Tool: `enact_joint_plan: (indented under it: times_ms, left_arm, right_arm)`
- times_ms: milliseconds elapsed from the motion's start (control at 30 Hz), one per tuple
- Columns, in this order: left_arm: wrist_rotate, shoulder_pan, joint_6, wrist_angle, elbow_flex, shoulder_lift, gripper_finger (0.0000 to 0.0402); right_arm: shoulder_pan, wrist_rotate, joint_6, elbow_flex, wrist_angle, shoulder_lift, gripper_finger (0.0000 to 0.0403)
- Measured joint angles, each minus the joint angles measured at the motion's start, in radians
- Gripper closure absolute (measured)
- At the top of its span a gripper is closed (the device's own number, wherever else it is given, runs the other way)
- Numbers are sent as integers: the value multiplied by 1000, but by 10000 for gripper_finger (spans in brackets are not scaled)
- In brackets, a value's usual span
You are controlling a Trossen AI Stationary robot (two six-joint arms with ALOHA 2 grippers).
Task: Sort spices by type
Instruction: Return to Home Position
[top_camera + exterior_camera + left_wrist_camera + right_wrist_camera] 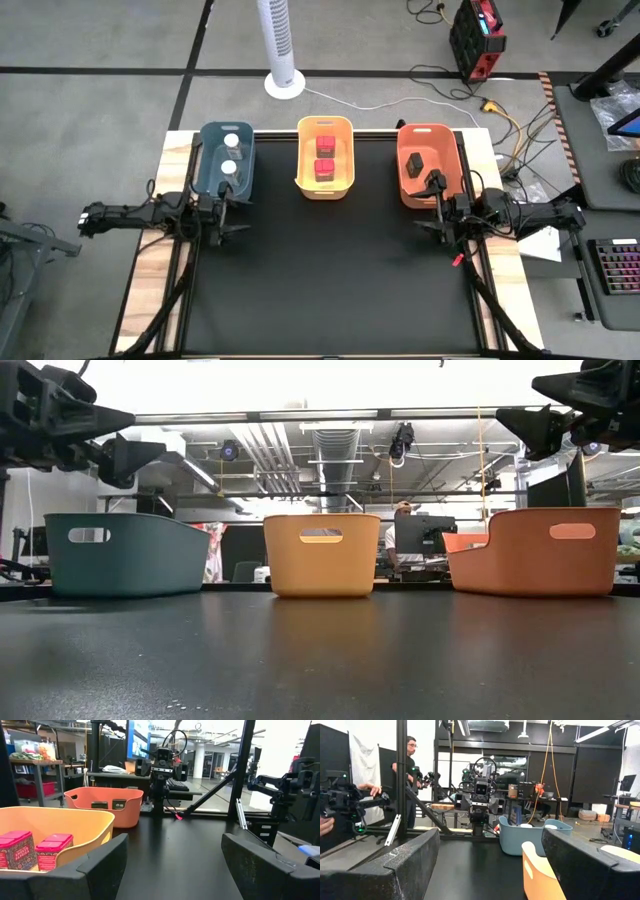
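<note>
From above, the jars are sorted. Two white jars (230,155) sit in the blue bin (208,160), two red jars (324,156) in the yellow bin (344,160) and two dark jars (424,171) in the orange bin (404,185). Each pair is lined up along its bin's length.

The low view shows only the bin walls, which hide every jar.

The left wrist view shows the red jars upright, lids up, side by side. The right wrist view shows the white lids just above the blue rim. I cannot tell whether the dark jars stand or lie.

The left gripper (232,214) hangs near the blue bin and the right gripper (428,215) near the orange one. They face each other across the table (330,280), both with fingers spread wide and holding nothing.
</note>
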Motion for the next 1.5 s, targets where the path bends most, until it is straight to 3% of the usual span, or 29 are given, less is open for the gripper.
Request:
enact_joint_plan:
  times_ms: [1500]
  left_arm:
    - [7, -1, 22, -29, -2, 2, 98]
  right_arm:
    - [0, 0, -1, 0, 0, 0, 60]
